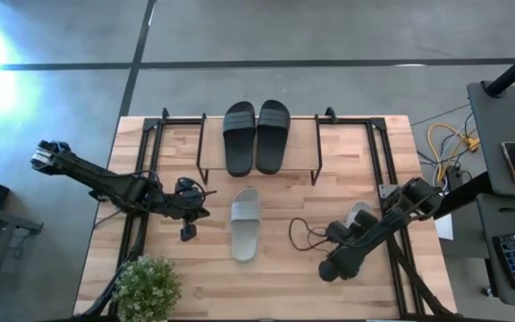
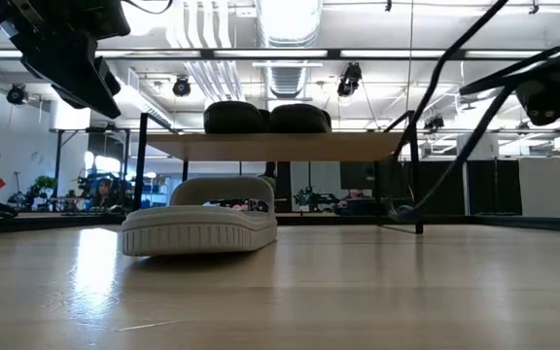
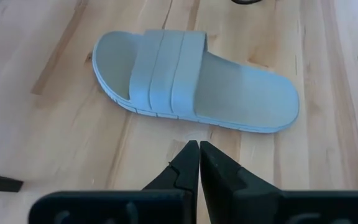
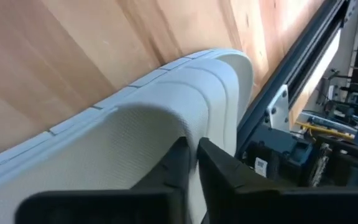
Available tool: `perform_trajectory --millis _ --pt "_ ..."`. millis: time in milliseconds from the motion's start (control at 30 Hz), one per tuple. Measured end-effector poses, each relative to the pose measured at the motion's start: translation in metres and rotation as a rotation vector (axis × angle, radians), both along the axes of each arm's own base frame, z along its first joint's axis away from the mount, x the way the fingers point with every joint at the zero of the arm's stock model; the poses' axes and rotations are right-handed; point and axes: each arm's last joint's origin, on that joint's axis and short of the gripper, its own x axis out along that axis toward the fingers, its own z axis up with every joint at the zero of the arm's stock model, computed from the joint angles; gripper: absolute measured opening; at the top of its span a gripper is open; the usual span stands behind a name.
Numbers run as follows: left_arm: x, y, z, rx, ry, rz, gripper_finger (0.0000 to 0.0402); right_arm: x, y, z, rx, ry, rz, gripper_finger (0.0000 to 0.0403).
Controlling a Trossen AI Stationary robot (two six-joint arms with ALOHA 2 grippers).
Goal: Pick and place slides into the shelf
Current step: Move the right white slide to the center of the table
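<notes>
At the bench's four o'clock corner, the right tool point(image 4: 190, 163) pinches a pale slide's point(image 4: 166, 118) strap; shelf point(image 1: 304, 134) lies toward eleven o'clock.

Heads up, you won't find any readable text here. There's a small white sticker point(image 4: 261, 165) on the dark frame beside the tabletop in the right wrist view, and it looks like it has a code printed on it, but you can't make out any characters. The pale slide point(image 3: 194, 81) in the left wrist view has a plain ribbed strap with no brand on it. The 2 black slides point(image 1: 257, 136) on the shelf show no logo from above either.
</notes>
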Motion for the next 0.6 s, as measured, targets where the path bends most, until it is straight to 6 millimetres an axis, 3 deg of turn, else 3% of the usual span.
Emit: perform_trajectory --millis 233,433,600 --pt "0.0 0.0 0.0 0.01 -0.003 0.01 0.0 0.011 0.003 0.006 -0.007 -0.104 0.011 0.001" --pt "0.0 0.0 -0.001 0.011 -0.001 0.009 0.0 0.042 0.014 0.039 -0.008 -0.336 0.085 0.001" --pt "0.0 0.001 -0.001 0.029 -0.005 0.024 0.0 0.077 0.017 0.065 0.028 -0.537 0.259 0.0009"
